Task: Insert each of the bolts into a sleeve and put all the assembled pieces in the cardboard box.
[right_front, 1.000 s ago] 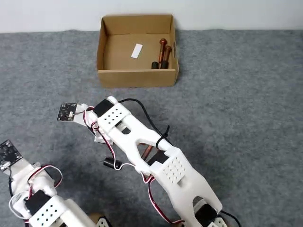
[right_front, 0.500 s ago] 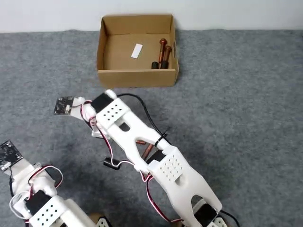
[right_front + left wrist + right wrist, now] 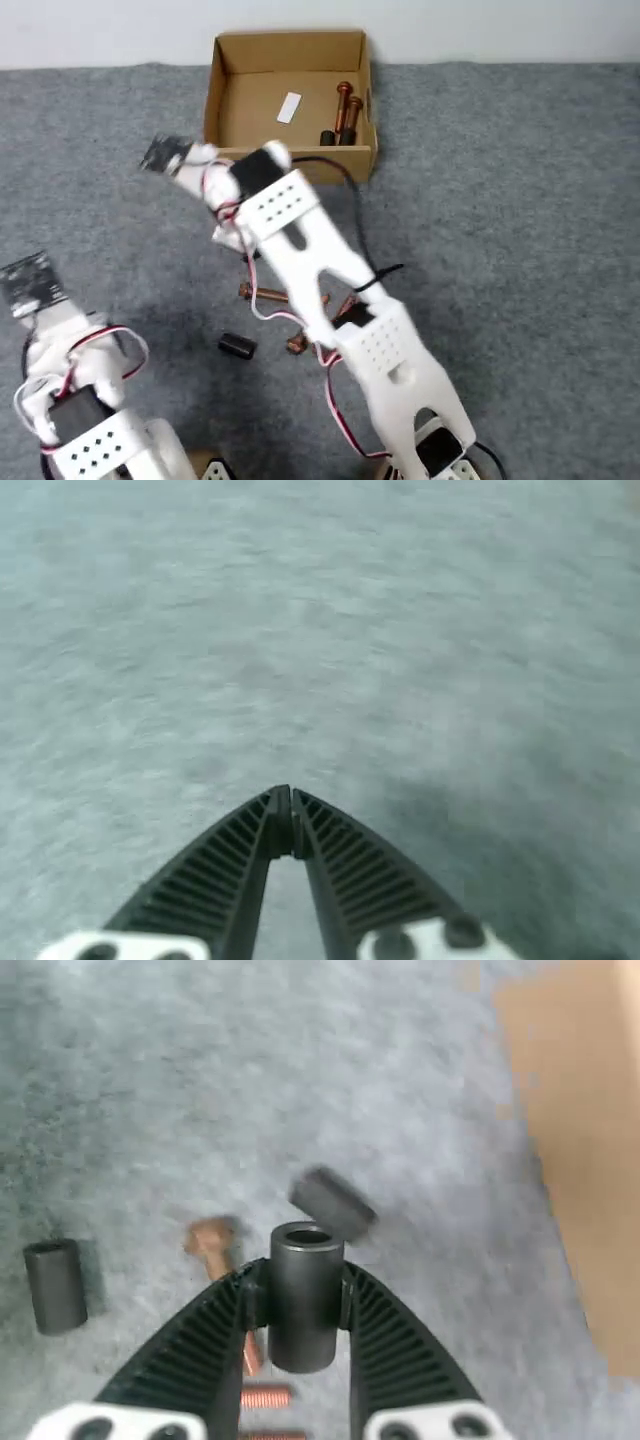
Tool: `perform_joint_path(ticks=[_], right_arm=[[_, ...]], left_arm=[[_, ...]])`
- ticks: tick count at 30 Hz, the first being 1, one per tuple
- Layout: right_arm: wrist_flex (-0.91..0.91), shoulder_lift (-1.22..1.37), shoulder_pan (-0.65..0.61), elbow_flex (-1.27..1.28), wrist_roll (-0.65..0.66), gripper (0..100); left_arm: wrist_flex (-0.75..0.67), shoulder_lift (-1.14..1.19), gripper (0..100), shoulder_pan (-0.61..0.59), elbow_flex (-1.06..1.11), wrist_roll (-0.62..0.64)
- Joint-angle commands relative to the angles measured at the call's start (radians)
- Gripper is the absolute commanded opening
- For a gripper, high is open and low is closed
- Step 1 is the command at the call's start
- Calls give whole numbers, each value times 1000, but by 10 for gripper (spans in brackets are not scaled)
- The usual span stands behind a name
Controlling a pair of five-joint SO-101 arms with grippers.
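1. High view: the cardboard box (image 3: 290, 162) holds two sleeved bolts (image 3: 343, 118). Loose bolts (image 3: 262, 294) and a loose sleeve (image 3: 237, 347) lie on the grey surface (image 3: 500, 200) beneath the right arm (image 3: 300, 240).
2. Left wrist view: left jaws pressed together, empty, over the surface.
3. Right wrist view: right jaws clamp a black sleeve (image 3: 304, 1295). A bolt (image 3: 213, 1240) lies just beyond them.

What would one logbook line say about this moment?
right gripper: shut on sleeve | left gripper: shut, empty | cardboard box: two assembled pieces inside | carpet: loose bolts, spare sleeves
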Motion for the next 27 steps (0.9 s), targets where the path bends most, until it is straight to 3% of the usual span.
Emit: perform_joint_path(ticks=[1,9,15,27], right_arm=[[45,-255,73,127,-52,9],[44,-694,211,603,-80,9],[42,-975,341,902,-175,9],[41,-1362,615,1290,-448,9]], left_arm=[[64,-5,6,95,-102,-2],[107,9,6,296,-220,-5],[163,233,6,437,-320,11],[370,908,6,491,-817,367]])
